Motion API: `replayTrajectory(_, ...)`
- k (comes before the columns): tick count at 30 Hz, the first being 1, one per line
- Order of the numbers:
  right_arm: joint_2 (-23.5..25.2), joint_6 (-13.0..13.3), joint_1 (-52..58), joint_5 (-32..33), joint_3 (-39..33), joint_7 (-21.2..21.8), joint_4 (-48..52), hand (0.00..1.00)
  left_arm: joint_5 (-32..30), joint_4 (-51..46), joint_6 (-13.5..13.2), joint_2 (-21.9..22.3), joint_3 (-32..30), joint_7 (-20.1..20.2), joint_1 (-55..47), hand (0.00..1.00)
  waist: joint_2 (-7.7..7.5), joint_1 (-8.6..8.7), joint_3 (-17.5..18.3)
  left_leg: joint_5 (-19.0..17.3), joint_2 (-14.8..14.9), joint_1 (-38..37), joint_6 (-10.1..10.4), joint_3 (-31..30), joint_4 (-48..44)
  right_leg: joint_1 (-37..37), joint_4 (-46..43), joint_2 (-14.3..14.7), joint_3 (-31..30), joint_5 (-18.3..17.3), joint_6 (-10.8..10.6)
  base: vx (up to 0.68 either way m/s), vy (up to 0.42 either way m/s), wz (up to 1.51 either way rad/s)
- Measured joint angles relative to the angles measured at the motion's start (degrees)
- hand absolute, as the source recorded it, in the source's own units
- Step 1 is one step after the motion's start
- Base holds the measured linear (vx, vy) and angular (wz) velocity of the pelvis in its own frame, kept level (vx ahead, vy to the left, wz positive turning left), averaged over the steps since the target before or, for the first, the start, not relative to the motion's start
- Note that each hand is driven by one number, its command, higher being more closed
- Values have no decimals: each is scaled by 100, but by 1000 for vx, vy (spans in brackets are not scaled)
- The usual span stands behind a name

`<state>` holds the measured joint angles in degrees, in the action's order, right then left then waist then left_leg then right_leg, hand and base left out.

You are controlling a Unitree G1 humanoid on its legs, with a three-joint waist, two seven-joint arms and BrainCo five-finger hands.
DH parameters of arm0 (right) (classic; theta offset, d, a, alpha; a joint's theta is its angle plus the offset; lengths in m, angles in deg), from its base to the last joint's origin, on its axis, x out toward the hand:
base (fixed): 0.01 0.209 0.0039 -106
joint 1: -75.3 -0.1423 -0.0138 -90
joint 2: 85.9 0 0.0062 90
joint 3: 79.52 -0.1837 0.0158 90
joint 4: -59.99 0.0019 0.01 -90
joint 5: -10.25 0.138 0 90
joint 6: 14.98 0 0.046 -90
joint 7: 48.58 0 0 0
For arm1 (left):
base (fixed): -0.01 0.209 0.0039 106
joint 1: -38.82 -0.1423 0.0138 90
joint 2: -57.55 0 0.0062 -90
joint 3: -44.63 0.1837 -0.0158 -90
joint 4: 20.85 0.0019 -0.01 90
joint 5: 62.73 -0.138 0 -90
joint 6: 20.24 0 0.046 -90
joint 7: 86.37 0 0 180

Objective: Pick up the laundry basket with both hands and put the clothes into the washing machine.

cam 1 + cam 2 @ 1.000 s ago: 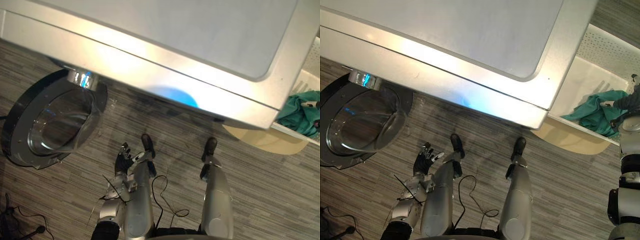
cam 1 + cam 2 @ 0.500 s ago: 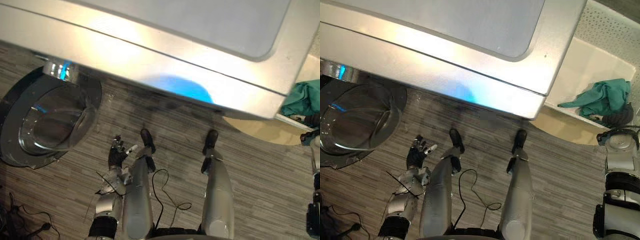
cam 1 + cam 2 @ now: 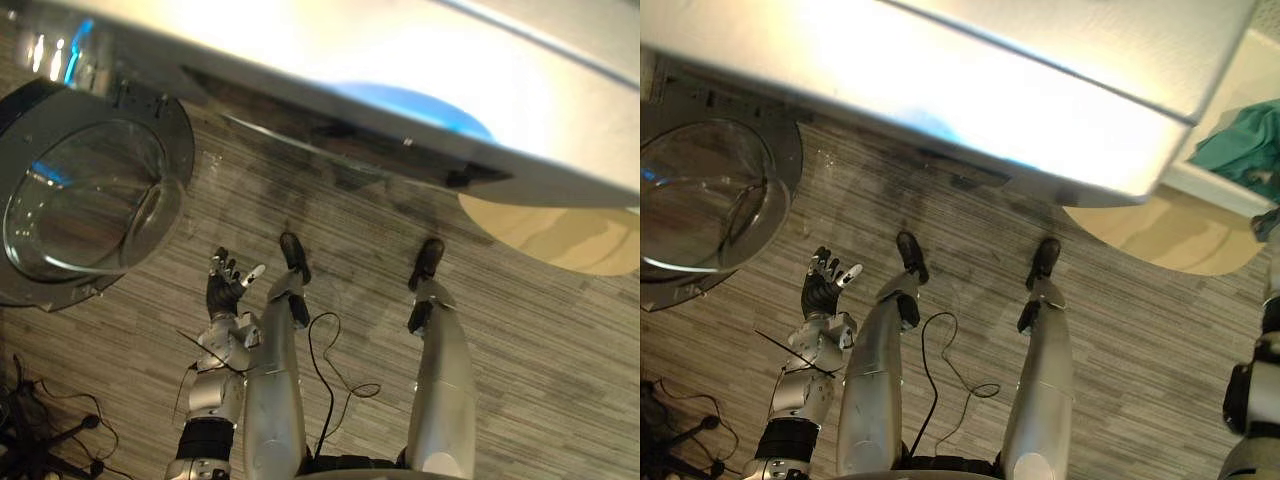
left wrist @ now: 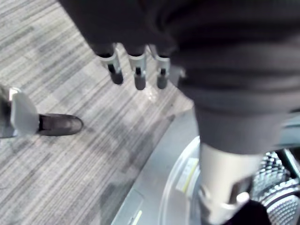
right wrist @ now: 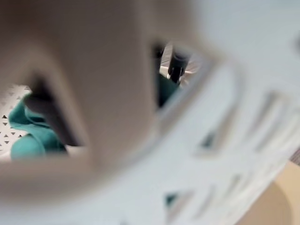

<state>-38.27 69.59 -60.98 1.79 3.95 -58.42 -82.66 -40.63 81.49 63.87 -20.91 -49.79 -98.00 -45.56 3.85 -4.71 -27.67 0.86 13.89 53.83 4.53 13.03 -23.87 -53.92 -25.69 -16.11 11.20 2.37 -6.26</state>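
Moved: viewpoint alone (camera shift).
Left hand (image 3: pixel 225 290): fingers spread, empty.
Right hand (image 3: pixel 1270 222): by laundry basket (image 3: pixel 1212 186); grip cannot be told.

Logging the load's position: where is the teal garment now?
In the right eye view's upper right, on the robot's right, the teal garment lies in the white laundry basket just past a corner of the washing machine.

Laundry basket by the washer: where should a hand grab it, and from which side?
Likely the top rim of the laundry basket, above an opening in its slotted wall, hooking in from outside: the wall is pierced there and teal clothes lie inside.
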Motion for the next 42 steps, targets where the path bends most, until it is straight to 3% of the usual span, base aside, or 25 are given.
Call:
replayTrajectory(4, -342, -3, -195, -3, 628, 28, -465, 100, 80, 4, -20, 106, 51, -4, 9, 0, 146, -204, 181, 281, -11, 19, 14, -115, 290, 4, 37, 18, 194, 26, 37, -27, -25, 15)
replayTrajectory(9, -333, 5, -262, 76, 995, 129, -635, 100, 87, 49, -22, 186, 137, -1, 7, 0, 248, -249, 366, 519, -21, -128, 54, -171, 607, 71, 32, 40, 300, 21, 57, -20, -49, 8)
replayTrajectory(15, 105, 12, -255, 580, 990, 133, -537, 100, 87, 42, -21, 229, 144, -5, -21, 0, 260, -242, 474, 567, 43, -443, 67, -176, 742, 351, 68, 121, 336, -12, 110, -16, -64, 0)
replayTrajectory(21, 763, 44, 25, 1760, 673, 82, 23, 100, 89, -171, -14, 310, -129, -3, -67, 0, 231, -247, 481, 608, 146, -912, 86, -197, 695, 908, 82, 186, 456, -61, 145, 17, -59, 6)
replayTrajectory(24, 1144, 75, 249, 2434, 190, -13, 514, 100, 88, -190, -8, 309, -261, 0, -73, 0, 128, -226, 444, 559, 177, -1282, 135, -196, 701, 1284, 79, 205, 492, -159, 140, -10, -66, 9)
replayTrajectory(27, 1333, 185, 418, 3135, -264, -210, 866, 100, 86, -216, 3, 243, -279, 19, -298, 0, -102, -173, 358, 523, 178, -1860, 148, -193, 801, 1830, 80, 211, 517, -273, 135, -27, -64, 11)
replayTrajectory(30, 1341, 324, 419, 3404, -612, -382, 1186, 100, 84, -188, 35, 79, -279, 28, -556, 0, -380, -70, 322, 501, 137, -2263, 187, -175, 1009, 2153, 146, 205, 526, -367, 83, -5, -63, 10)
replayTrajectory(32, 1342, 560, 421, 3746, -918, -505, 1260, 100, 76, 7, 65, 15, -264, 41, -671, 0, -511, -49, 264, 509, 96, -2633, 198, -162, 1159, 2501, 239, 199, 535, -370, 48, 37, -40, 10)
replayTrajectory(39, 1328, 832, 431, 4262, -1488, -618, 1407, 100, -24, 177, 120, -159, -259, 172, -1127, 0, -636, 48, 276, 537, -79, -3566, 177, -195, 1581, 3406, 488, 126, 605, -431, -49, 88, -45, 13)
replayTrajectory(42, 1360, 928, 959, 4372, -1912, -612, 1753, 100, -90, 196, 206, -150, -255, 291, -1257, 0, -656, 66, 389, 538, -132, -3889, 177, -201, 1808, 3790, 725, 128, 699, -415, -109, 139, -26, 12)
